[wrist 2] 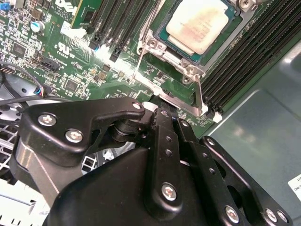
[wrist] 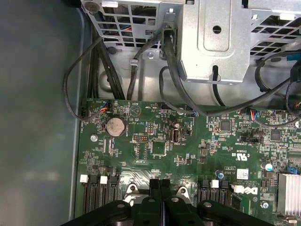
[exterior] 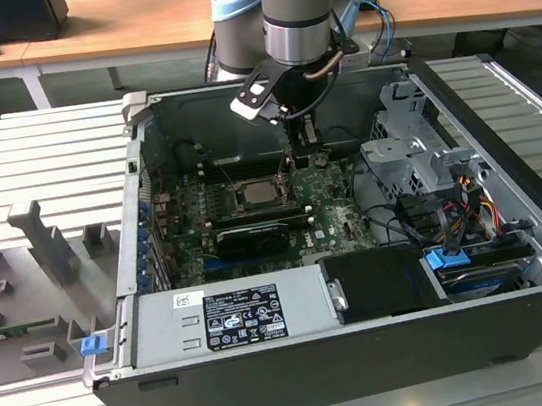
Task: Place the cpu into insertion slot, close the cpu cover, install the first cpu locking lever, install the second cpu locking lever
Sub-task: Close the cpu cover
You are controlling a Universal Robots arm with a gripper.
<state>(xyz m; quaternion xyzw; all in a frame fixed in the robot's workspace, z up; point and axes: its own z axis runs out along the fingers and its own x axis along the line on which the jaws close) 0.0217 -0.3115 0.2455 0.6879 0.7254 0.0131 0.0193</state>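
The cpu (wrist 2: 201,22) lies flat in the insertion slot (wrist 2: 175,45), its pale tan face up. The silver cpu cover (wrist 2: 157,44) is down around it, and the chip shows through the cover's window. A thin locking lever (wrist 2: 141,61) runs along one side of the socket. My gripper (wrist 2: 159,107) is shut, fingers pressed together with nothing seen between them, and its tip is at the socket frame's edge. In the exterior view the gripper (exterior: 301,153) hangs inside the case, just beyond the cpu (exterior: 255,193). In the first wrist view the fingertips (wrist: 155,184) sit over the green board.
Memory slots (wrist 2: 244,61) flank the socket. A long black card (exterior: 250,236) lies in front of it, a power supply (exterior: 231,315) nearer still. A metal drive cage (wrist: 216,37) with hanging cables (wrist: 174,70) stands close to the arm. A coin battery (wrist: 114,126) sits on the board.
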